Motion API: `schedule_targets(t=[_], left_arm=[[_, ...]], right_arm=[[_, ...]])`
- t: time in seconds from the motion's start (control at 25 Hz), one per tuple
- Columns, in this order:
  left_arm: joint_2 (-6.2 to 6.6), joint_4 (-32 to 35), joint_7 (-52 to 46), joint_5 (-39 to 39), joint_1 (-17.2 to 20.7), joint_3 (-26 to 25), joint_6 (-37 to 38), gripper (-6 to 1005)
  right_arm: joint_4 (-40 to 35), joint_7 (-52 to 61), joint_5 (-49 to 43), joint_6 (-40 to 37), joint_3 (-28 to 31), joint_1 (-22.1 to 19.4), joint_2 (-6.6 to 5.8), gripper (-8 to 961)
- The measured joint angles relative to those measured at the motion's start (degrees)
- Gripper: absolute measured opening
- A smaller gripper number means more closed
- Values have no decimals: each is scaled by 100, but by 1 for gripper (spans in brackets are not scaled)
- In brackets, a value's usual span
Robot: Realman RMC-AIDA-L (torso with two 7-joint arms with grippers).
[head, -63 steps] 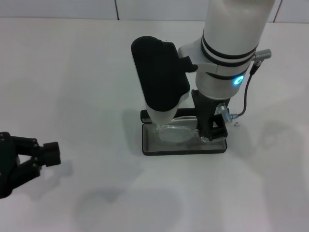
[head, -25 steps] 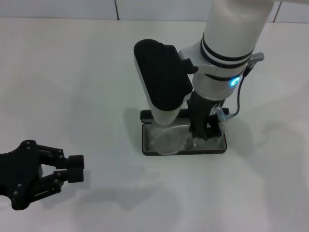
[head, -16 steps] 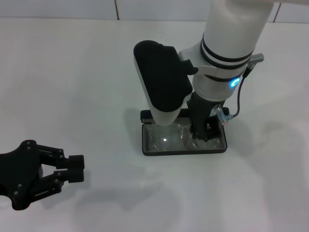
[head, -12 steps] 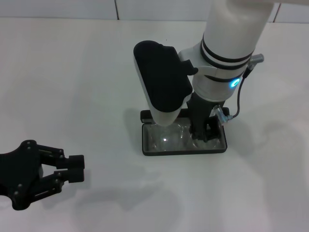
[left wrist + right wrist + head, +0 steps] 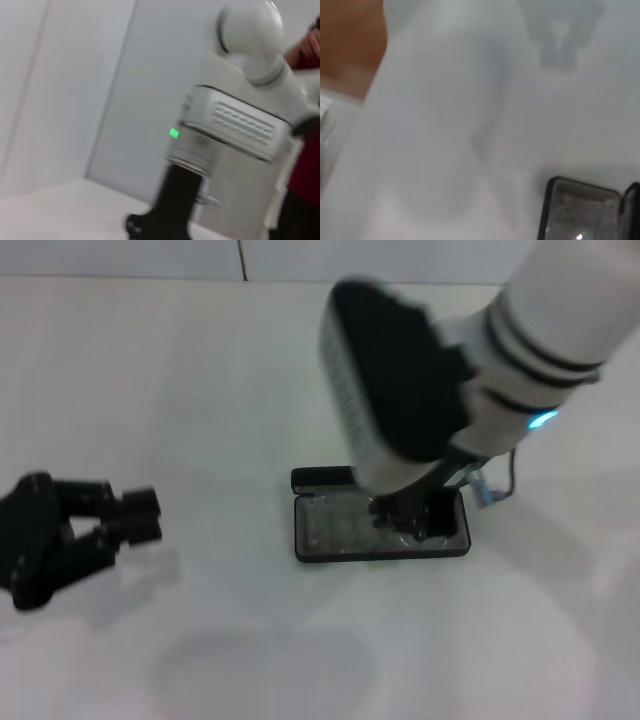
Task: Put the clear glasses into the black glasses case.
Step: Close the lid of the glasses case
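The black glasses case [image 5: 380, 530] lies open on the white table [image 5: 200, 370], near the middle. Its lid stands up at the far edge. The clear glasses [image 5: 345, 525] are over the case, in front of the grey lining, but they are blurry and hard to see.

The right gripper [image 5: 410, 520] hangs over the right part of the case, under the big white arm [image 5: 540, 330]. It is blurred and partly hidden, so I cannot tell if its fingers are spread or pressed together, or if they touch the glasses.

The left gripper [image 5: 135, 518] is on the left side, well apart from the case. Its fingers [image 5: 140, 502] are nearly closed and hold nothing.
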Motion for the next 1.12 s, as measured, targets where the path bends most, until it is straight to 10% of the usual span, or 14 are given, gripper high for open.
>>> schedule_targets(t=[0.32, 0.44, 0.84, 1.12], left_arm=[[-408, 6, -339, -27, -721, -499, -257, 192], [-483, 30, -516, 68, -965, -452, -487, 197], [-726, -1200, -357, 1206, -2731, 337, -2718, 205], [-769, -1688, -223, 840, -2993, 1381, -3765, 206]], right_arm=[[-3052, -583, 1127, 145, 2387, -2976, -23, 62], [-3135, -1215, 2311, 596, 3285, -3814, -16, 63], [882, -2856, 5431, -295, 6213, -4247, -78, 30], [2562, -3564, 5440, -934, 7467, -4132, -96, 13]])
